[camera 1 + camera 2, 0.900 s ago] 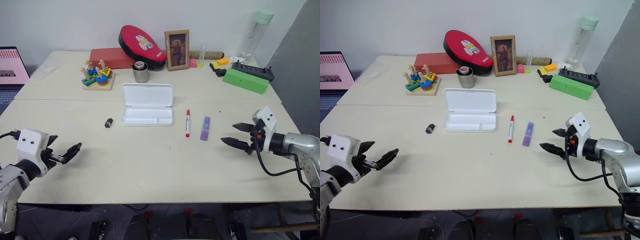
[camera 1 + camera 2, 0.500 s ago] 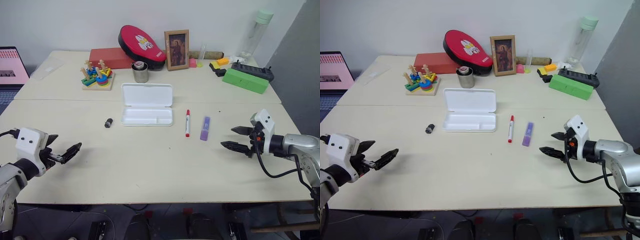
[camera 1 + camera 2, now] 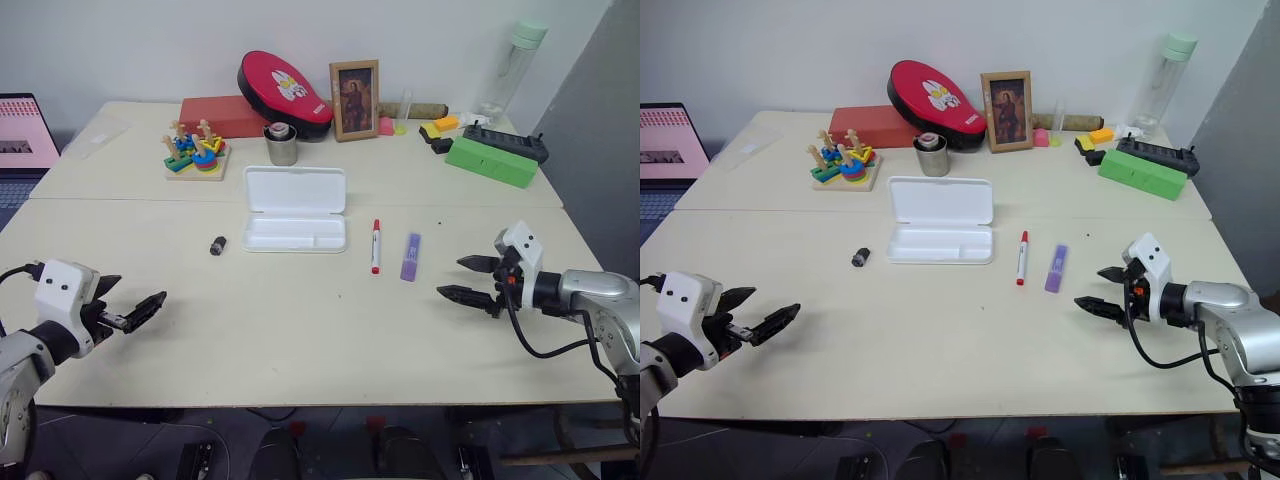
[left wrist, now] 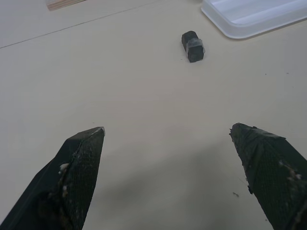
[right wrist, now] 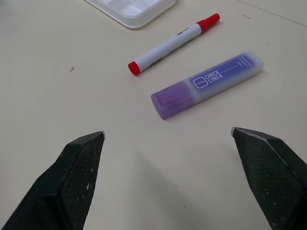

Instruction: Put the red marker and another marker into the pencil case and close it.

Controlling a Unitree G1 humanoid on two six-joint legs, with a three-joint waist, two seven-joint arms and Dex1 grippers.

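A cream worktop (image 3: 300, 330) carried the open white case (image 3: 294, 208) at centre, the red marker (image 3: 376, 245) just right of it, and the purple highlighter (image 3: 410, 256) beside that. The right end effector (image 3: 472, 279) hovered near the highlighter, jaws wide and empty; the left end effector (image 3: 128, 306) was likewise wide, well apart. A shallow approach could likely nudge the flat highlighter into the marker, rolling it away.
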